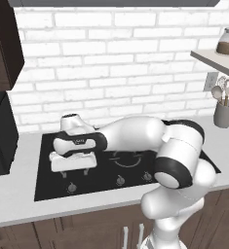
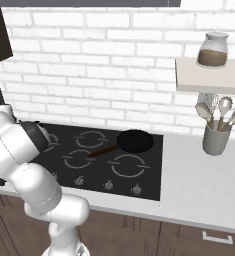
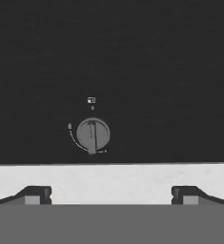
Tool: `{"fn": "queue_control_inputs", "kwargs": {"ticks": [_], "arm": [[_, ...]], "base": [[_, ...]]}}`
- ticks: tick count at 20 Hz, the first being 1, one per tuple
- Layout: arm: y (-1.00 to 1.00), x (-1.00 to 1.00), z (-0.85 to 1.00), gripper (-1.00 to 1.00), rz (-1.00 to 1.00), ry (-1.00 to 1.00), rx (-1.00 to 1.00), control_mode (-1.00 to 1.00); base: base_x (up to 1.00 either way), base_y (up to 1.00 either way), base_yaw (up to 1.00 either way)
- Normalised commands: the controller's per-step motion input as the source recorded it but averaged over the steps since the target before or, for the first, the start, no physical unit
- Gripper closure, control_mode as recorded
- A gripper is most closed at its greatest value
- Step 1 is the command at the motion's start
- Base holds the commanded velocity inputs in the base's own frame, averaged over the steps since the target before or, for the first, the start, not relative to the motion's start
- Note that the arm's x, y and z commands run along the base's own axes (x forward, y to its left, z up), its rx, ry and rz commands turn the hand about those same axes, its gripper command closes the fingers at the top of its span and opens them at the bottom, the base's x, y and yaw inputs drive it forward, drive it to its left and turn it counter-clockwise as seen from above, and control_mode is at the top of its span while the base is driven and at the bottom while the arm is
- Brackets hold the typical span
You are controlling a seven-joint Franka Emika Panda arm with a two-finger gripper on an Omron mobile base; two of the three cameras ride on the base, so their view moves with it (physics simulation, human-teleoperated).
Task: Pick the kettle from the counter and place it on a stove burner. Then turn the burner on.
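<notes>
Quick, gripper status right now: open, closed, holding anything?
Gripper: open, holding nothing; fingertips spread wide above the counter edge, facing a stove knob.

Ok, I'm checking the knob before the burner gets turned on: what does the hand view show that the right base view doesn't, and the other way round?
Hand view: one small silver knob close up, and the open pincer with its tips spread wide. Right base view: the black frying pan at the cooktop's rear right, the glass jar of brown contents on a shelf, and the grey utensil holder. Shared: the flat black glass cooktop and the light grey-white countertop.
</notes>
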Motion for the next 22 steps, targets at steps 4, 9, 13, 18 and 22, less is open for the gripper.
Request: {"fn": "queue_control_inputs", "kwargs": {"ticks": [4,9,13,18,22], "arm": [[0.0,0.27,0.0,-1.0,0.0,0.0,0.0,-1.0],[0.02,0.06,-0.32,-1.0,0.0,-0.01,-0.01,-1.0],[0.01,0.0,-0.39,-1.0,0.0,0.0,-0.07,-1.0],[0.08,0.0,-0.42,-1.0,0.0,0.0,-0.06,-1.0],[0.2,0.0,-0.1,-1.0,0.0,0.0,-0.04,-1.0]], "base": [[0.0,0.0,0.0],[0.0,0.0,0.0],[0.0,0.0,0.0],[0.0,0.0,0.0],[0.0,0.0,0.0]]}}
